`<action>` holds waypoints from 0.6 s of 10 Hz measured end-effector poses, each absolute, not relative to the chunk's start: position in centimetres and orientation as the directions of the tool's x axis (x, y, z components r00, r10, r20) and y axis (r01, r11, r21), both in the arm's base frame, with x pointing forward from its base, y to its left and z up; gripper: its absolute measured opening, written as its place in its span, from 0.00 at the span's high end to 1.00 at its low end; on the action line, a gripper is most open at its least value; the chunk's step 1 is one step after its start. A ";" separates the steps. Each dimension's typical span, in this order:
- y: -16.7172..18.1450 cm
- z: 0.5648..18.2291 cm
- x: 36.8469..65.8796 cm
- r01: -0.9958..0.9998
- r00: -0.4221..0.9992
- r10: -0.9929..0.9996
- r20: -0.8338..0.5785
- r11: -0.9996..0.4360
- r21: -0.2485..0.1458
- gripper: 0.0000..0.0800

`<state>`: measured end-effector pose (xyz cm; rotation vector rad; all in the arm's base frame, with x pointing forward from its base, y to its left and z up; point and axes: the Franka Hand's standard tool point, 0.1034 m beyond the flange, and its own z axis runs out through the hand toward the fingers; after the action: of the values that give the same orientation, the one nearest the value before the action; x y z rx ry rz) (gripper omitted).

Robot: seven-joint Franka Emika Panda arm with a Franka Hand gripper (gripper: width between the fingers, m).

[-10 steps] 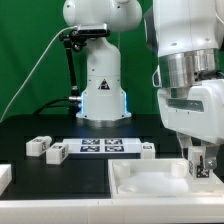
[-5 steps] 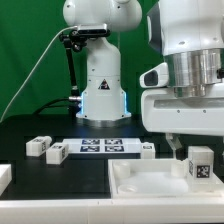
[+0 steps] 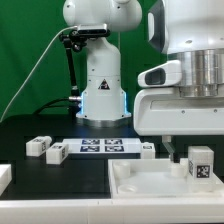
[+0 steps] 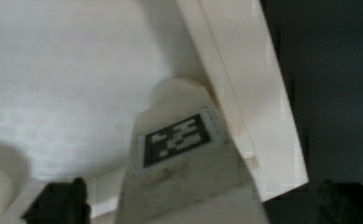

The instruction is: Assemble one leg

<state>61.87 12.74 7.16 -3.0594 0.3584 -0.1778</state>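
Beside the leg [image 3: 199, 162], white panel's [image 3: 150, 184] rim.

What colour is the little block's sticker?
Black and white squares on the white leg; clearest in the wrist view.

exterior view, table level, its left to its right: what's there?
Two loose white blocks → marker board → small white block → the leg, standing at the white panel's near right corner.

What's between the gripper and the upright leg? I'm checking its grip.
Nothing: in the wrist view the gripper hangs above the leg, bare gap between.
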 end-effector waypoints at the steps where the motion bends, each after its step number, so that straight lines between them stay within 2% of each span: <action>1: 12.8 7.1 61.8 -0.136 0.983 -0.142 0.115 -0.989 -0.055 0.19; 3: 12.3 7.1 61.9 0.030 0.992 0.026 0.123 -0.999 -0.032 0.19; 5: 11.9 7.1 62.0 0.115 0.986 0.112 0.126 -0.993 -0.019 0.19; 6: 11.9 7.1 62.0 0.107 0.987 0.104 0.125 -0.994 -0.020 0.34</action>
<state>62.01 11.94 7.12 -3.1048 -0.1646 -0.1938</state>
